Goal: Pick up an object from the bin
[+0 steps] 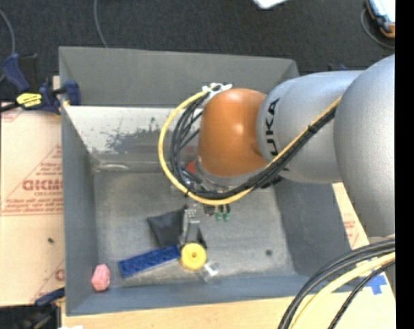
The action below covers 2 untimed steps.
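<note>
My gripper [191,222] reaches down from under the arm's orange cover toward the front middle of the bin. Right by its tip lies a dark, flat, angular piece [164,227], just to its left. A yellow round cap-like thing [193,256] sits directly below the gripper, nearer the front wall. A long blue strip with a ribbed surface [149,260] stretches left from the yellow thing. A small clear piece [210,271] lies beside the yellow thing on its right.
A pink lump [101,277] rests in the front left corner. A small green bit [223,214] shows right of the gripper under the cover. The arm and its cables hide the bin's middle and right.
</note>
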{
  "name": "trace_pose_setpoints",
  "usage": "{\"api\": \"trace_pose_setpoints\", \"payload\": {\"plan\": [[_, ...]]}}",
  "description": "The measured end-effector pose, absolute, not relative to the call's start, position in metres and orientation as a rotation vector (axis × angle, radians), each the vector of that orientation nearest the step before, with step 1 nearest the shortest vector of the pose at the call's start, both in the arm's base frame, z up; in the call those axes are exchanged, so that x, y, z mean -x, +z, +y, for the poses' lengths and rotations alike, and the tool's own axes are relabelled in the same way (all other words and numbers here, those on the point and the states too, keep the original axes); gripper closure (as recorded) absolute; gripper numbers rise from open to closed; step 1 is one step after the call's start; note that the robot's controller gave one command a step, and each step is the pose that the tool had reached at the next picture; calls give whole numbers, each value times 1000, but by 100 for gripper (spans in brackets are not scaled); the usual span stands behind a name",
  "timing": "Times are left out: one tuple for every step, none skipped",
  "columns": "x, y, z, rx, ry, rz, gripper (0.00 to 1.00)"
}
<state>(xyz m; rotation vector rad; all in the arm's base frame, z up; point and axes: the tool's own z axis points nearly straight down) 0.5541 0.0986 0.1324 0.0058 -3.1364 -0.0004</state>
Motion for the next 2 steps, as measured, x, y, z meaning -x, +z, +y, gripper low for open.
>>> {"api": "trace_pose_setpoints", "payload": {"plan": [[-556, 137, 98, 1, -2, -3145, 0], [-546, 72, 98, 144, -2, -3133, 0]]}}
